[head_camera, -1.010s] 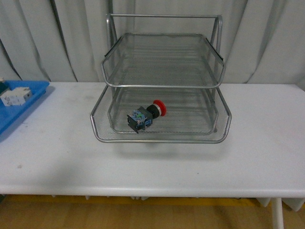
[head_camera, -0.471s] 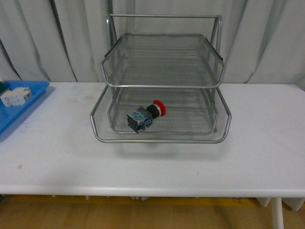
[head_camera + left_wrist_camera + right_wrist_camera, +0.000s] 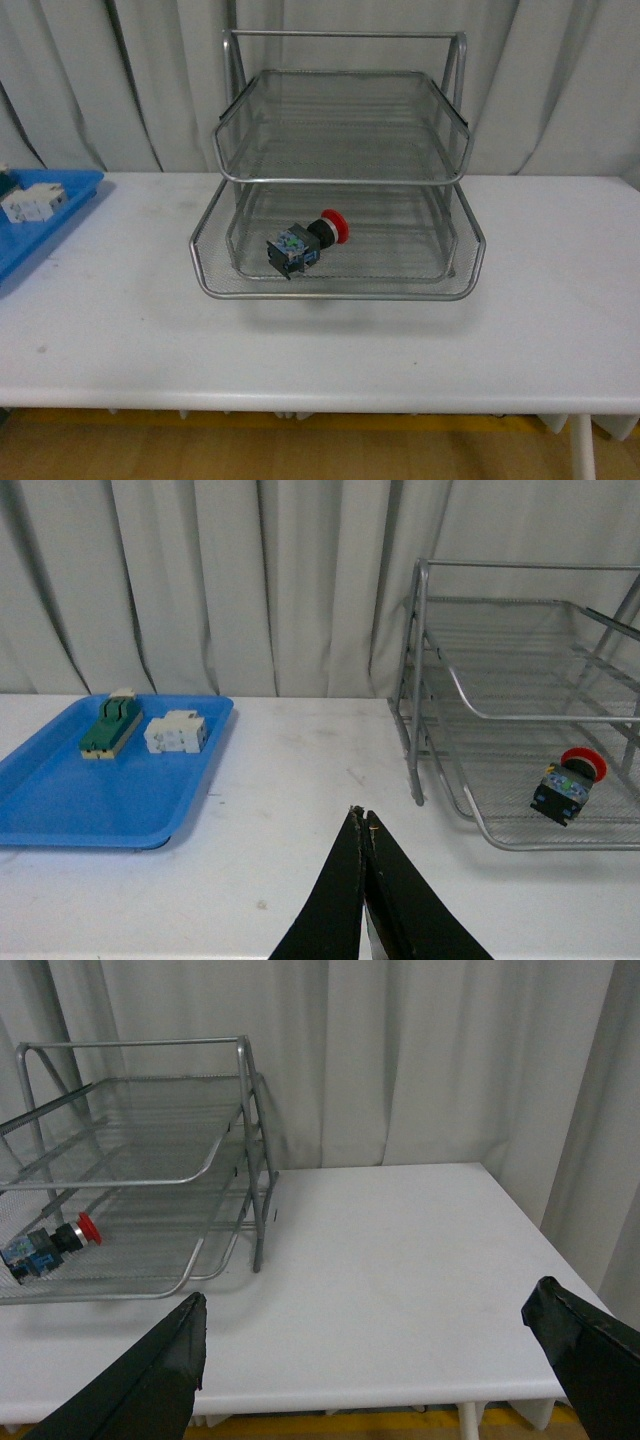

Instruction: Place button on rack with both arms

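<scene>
The button (image 3: 306, 242), red cap on a black body with bluish detail, lies on its side in the pulled-out lower tray of the silver wire rack (image 3: 342, 180) at the table's middle back. It also shows in the left wrist view as the button (image 3: 568, 785) and in the right wrist view as the button (image 3: 50, 1241). My left gripper (image 3: 363, 820) is shut on nothing, over bare table left of the rack (image 3: 520, 715). My right gripper (image 3: 370, 1325) is open and empty, over the table right of the rack (image 3: 150, 1160). Neither arm appears in the front view.
A blue tray (image 3: 40, 225) sits at the table's left edge. In it lie a green-and-cream block (image 3: 110, 723) and a white block (image 3: 176, 732). Grey curtains hang behind the white table (image 3: 320, 340), whose right edge (image 3: 545, 1240) runs near my right gripper.
</scene>
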{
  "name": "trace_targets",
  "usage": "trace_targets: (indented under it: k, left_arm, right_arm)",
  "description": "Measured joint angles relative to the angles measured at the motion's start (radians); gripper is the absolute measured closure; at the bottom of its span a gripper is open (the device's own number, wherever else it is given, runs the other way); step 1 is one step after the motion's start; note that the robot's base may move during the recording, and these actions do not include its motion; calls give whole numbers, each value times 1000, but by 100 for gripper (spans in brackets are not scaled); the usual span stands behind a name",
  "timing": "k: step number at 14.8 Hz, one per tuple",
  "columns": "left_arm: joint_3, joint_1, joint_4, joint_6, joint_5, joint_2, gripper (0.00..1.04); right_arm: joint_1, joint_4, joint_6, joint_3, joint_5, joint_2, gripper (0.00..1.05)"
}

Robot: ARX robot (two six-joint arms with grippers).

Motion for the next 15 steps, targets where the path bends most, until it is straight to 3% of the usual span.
trace_targets:
  k: [10, 11, 13, 15]
  left_arm:
    - [0, 0, -226, 0, 0, -229, 103]
    - [0, 0, -361, 0, 0, -313, 103]
    - [0, 0, -406, 0, 0, -393, 103]
    - [0, 0, -402, -2, 0, -394, 82]
  right_arm:
    - [0, 0, 0, 0, 0, 0, 6]
    - [0, 0, 0, 0, 0, 0, 6]
    - [0, 0, 0, 0, 0, 0, 6]
    - [0, 0, 0, 0, 0, 0, 6]
